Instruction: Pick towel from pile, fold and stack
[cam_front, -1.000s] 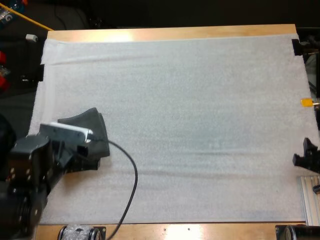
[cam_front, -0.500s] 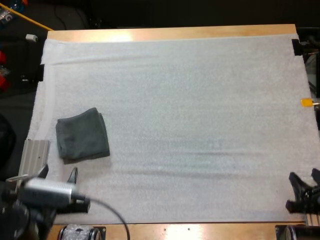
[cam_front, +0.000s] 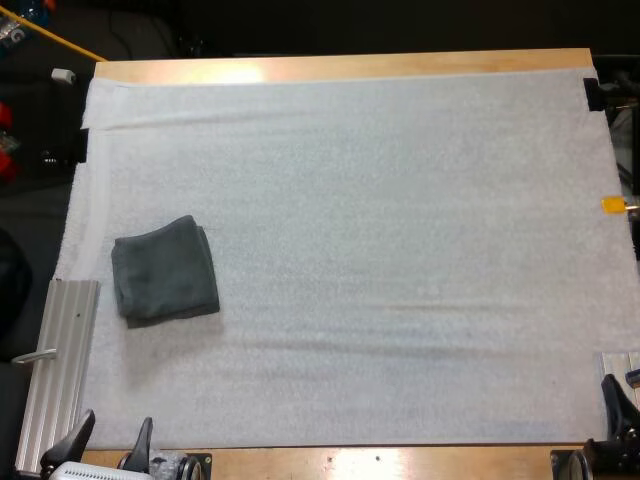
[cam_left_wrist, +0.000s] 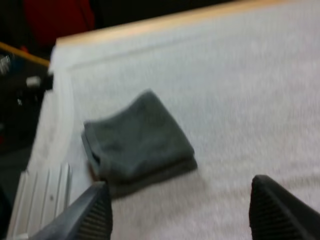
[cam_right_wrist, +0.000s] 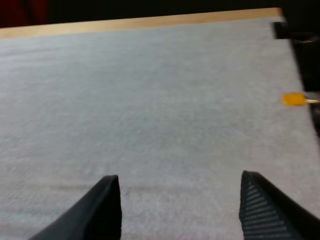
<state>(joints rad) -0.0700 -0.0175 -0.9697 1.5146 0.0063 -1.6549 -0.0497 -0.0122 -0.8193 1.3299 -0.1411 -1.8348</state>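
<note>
A folded dark grey-green towel (cam_front: 166, 271) lies on the left part of the white mat (cam_front: 380, 200). My left gripper (cam_front: 110, 446) sits at the mat's near left edge, open, well short of the towel. From the left wrist, the towel (cam_left_wrist: 137, 142) lies ahead of the two spread fingers (cam_left_wrist: 90, 217) with nothing between them. My right gripper (cam_front: 622, 415) is at the near right corner of the mat. In the right wrist view its fingers (cam_right_wrist: 102, 210) stand wide apart over bare mat (cam_right_wrist: 165, 115).
A ribbed metal rail (cam_front: 58, 370) runs along the mat's left edge near my left gripper; a second rail (cam_front: 625, 365) sits at the near right. The wooden table edge (cam_front: 340, 66) borders the far side.
My left arm has let go of the folded towel and drawn back to the near left edge. The right gripper has also retreated toward the near right corner. The towel lies still.
</note>
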